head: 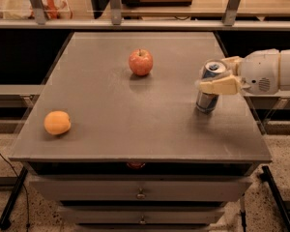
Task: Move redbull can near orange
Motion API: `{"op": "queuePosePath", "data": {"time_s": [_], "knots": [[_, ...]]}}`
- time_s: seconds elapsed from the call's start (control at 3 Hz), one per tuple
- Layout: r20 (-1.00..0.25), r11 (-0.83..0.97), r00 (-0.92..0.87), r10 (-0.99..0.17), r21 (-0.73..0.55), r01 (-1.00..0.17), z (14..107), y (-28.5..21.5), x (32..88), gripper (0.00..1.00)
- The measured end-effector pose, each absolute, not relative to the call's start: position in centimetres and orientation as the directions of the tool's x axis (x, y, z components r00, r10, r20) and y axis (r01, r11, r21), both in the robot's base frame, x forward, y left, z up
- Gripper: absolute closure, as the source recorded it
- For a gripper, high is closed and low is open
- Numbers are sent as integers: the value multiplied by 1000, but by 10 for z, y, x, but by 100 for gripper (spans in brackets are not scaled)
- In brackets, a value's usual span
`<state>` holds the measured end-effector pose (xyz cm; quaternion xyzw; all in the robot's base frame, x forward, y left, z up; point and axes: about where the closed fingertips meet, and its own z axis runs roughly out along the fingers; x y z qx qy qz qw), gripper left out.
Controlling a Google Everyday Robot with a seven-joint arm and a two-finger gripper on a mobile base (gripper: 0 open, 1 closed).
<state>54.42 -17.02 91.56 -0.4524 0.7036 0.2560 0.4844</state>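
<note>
Where the arm comes in from the right edge of the view, the gripper sits over the right-hand part of the desk, at the level of the upper half of the redbull can.

Jaws: clenched on the redbull can. One finger crosses the front of the can just below its rim; the other sits behind the top. The can is between them w/ no visible gap.

Redbull can: near the desk's right edge, about mid-depth, approx. upright w/ a slight lean. Silver top and pull-tab are visible. Base is at desk level; firm contact w/ the surface can't be confirmed.

Orange: front-left area of the desk, near the left edge, resting on the surface. It is well apart from the can, w/ most of the desk width between them.

Other items: a red apple w/ stem stands toward the rear centre of the desk, apart from both can and orange. Drawer fronts show below the desk top.
</note>
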Motion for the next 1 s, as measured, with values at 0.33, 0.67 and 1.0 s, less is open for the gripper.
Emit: {"op": "queuePosePath", "data": {"time_s": [0.33,0.67,1.0], "knots": [[-906,432,-49,-420,-152,-889,959,-176,556,100],[-906,432,-49,-420,-152,-889,959,-175,556,100],[-908,332,5,-420,-158,-930,968,-140,551,100]]}}
